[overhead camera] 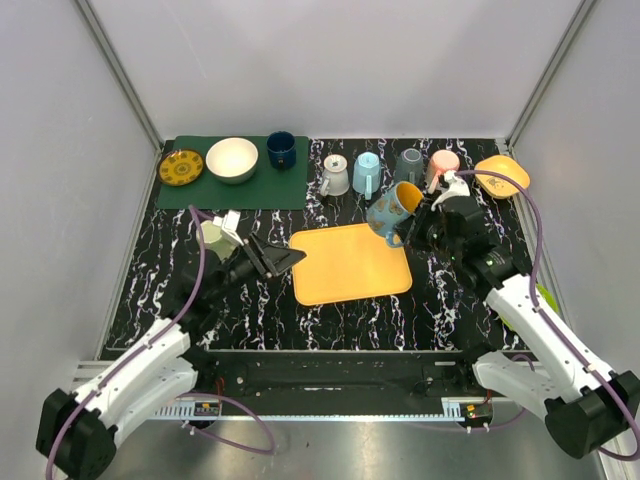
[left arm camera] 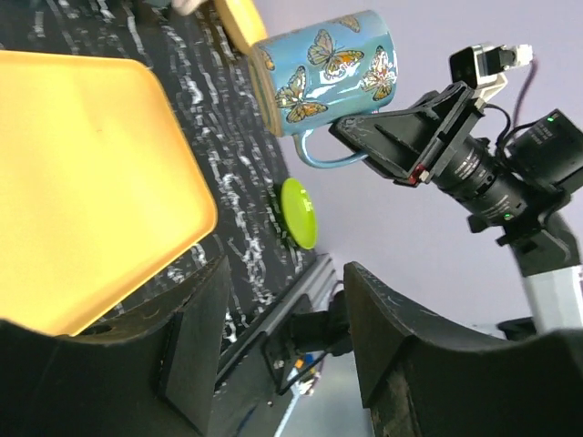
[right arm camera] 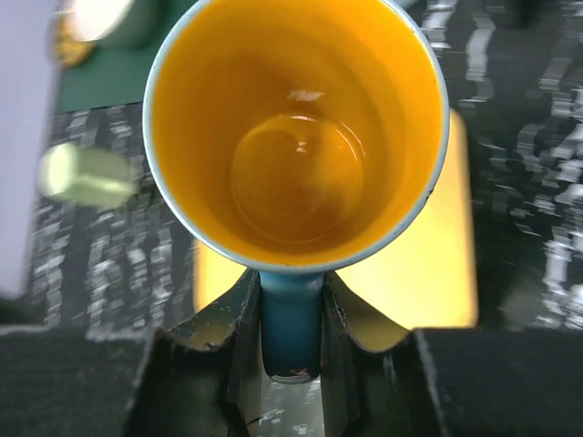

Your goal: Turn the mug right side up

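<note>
The mug [overhead camera: 393, 211] is blue with butterflies outside and orange inside. It hangs tilted in the air above the right edge of the orange tray [overhead camera: 350, 263]. My right gripper [overhead camera: 415, 226] is shut on the mug's handle [right arm camera: 291, 328], and the right wrist view looks straight into its orange mouth [right arm camera: 296, 137]. In the left wrist view the mug [left arm camera: 332, 68] shows on its side with the right gripper [left arm camera: 373, 146] clamped on its handle. My left gripper [overhead camera: 285, 260] is open with nothing between its fingers, at the tray's left edge.
Several other mugs [overhead camera: 368, 173] stand in a row at the back, next to a yellow bowl [overhead camera: 502, 175]. A green mat [overhead camera: 240, 190] at the back left holds a patterned plate [overhead camera: 181, 167], a white bowl [overhead camera: 232, 159] and a dark blue cup [overhead camera: 281, 150]. A pale cup [overhead camera: 212, 235] stands near the left arm. A small green dish [left arm camera: 299, 211] lies near the right front edge.
</note>
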{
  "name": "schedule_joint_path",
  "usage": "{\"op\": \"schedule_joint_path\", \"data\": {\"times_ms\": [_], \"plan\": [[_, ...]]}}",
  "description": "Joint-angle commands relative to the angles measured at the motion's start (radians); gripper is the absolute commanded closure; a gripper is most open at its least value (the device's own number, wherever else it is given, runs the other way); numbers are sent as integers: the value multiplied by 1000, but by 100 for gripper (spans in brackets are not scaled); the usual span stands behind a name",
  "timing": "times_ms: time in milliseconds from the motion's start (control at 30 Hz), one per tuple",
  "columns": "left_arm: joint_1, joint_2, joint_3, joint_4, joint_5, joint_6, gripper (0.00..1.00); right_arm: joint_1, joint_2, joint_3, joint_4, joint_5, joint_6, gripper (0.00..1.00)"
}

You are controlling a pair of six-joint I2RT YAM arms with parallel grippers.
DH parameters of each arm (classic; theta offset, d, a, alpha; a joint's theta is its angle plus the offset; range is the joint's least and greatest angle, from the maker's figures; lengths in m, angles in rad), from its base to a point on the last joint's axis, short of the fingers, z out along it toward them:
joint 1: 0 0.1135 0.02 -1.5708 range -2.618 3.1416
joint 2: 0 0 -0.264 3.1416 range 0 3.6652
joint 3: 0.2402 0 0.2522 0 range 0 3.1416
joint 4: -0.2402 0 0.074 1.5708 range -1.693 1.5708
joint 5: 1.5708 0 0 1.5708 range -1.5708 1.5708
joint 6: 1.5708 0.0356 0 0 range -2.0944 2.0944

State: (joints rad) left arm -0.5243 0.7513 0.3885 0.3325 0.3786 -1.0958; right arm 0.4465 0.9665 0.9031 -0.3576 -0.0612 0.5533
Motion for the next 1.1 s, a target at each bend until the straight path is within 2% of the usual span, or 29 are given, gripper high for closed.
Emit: {"op": "schedule_joint_path", "data": {"times_ms": [0,200,300,433,667,1067], "plan": [[4,-85,33,-220,-127,128,45,-6,11,62,-7,346,-104,100],[4,-99,59,-383,-202,192,45,35,109,25,63,440,-161,100],[4,-104,56,-403,-208,201,46,103,198,39,92,536,-217,100],[4,-139,56,-449,-239,220,46,127,280,49,135,569,-253,100],[4,-194,43,-494,-265,234,46,127,386,60,209,528,-268,100],[4,-194,3,-480,-247,214,46,129,535,63,318,436,-251,100]]}}
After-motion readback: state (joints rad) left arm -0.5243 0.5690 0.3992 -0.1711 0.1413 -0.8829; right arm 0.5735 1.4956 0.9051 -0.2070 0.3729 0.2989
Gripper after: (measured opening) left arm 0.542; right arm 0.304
